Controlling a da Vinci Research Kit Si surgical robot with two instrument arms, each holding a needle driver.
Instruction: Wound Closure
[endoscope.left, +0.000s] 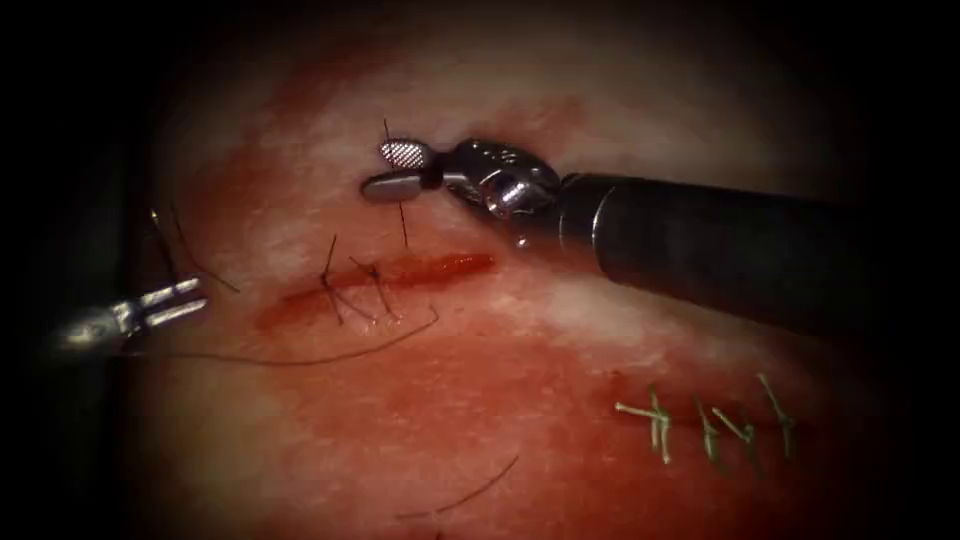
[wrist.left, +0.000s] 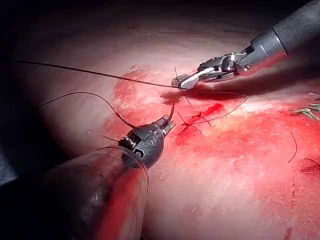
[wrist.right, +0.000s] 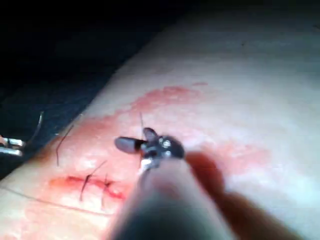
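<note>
The right tool (endoscope.left: 392, 168) is seen above the cut (endoscope.left: 390, 278) in the endoscope view, its jaws held apart, with a dark thread (endoscope.left: 403, 222) running up between them from the tissue (endoscope.left: 520, 330); whether the jaws touch this strand cannot be told. The left tool (endoscope.left: 178, 302) is seen at the far left edge of the tissue, well apart from the cut, its two jaws lying narrowly parted. In the left wrist view the left tool (wrist.left: 167, 123) is shown with the dark, curved needle (wrist.left: 172, 111) at its tips, apparently gripped near one end and rising clear of the tissue; the grip itself cannot be made out with certainty. A long strand is seen in the same view, stretched across the tissue to the right tool (wrist.left: 181, 82). Two dark stitches (endoscope.left: 352, 290) are laid across the left part of the cut, with cut ends standing up from them, and the right part of the cut is left open and filled with red fluid (endoscope.left: 450, 266). A loose loop of thread is draped below the cut, from the left tool's side towards the stitches. An older row of pale green stitches (endoscope.left: 705, 420) is seen low on the right of the tissue, well apart from both tools. In the right wrist view the right tool (wrist.right: 135, 142) is shown with jaws spread above the stitched cut (wrist.right: 90, 182).
</note>
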